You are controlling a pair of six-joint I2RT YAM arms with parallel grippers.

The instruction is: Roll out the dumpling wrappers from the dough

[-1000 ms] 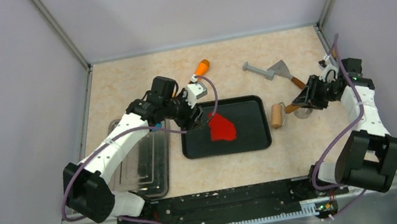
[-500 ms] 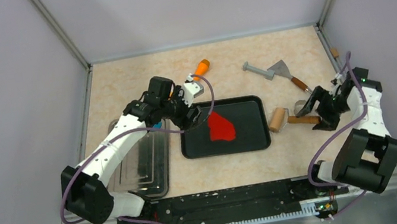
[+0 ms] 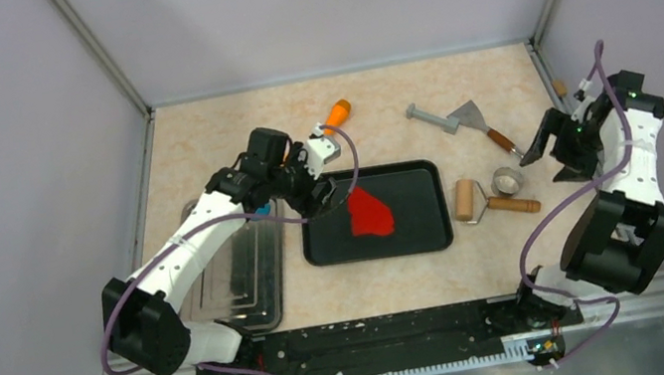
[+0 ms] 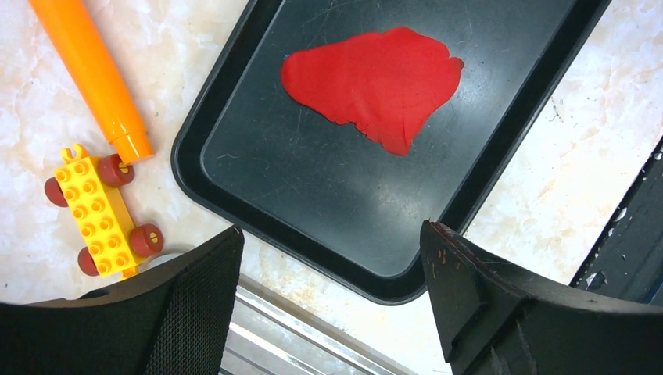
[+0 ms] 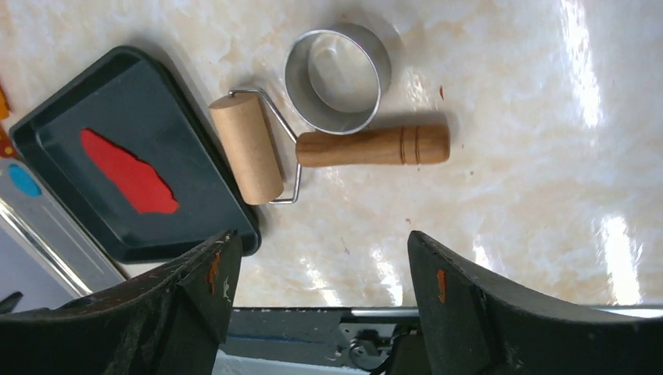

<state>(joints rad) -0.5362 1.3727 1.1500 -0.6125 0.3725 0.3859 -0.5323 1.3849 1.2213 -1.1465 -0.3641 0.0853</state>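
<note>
Seeing the dough point(image 3: 371, 211) flat in the tray point(image 3: 426, 236), we judged rolling done: roller point(image 3: 464, 199) beside the tray, left gripper point(image 4: 330, 234) and right gripper point(image 5: 320, 238) spread empty.

I see dough point(image 4: 375, 82): bright red, plain, no pattern. Tray point(image 4: 234, 109): glossy black, fine pale scratches. Tube point(image 4: 90, 70): orange. Toy car point(image 4: 98, 211): yellow studded brick, dark red wheels. Tabletop point(image 5: 508, 195): cream, faint marbled veining. Roller point(image 5: 246, 148): pale wood, with handle point(image 5: 371, 146) darker reddish-brown. Ring cutter point(image 5: 336, 78): shiny silver. Disc point(image 5: 23, 181): blue. Steel tray point(image 3: 241, 272): silver-grey. Left gripper point(image 4: 332, 234): black. My right gripper point(image 5: 320, 238): black, red-orange smears on fingers point(image 5: 439, 285).
</note>
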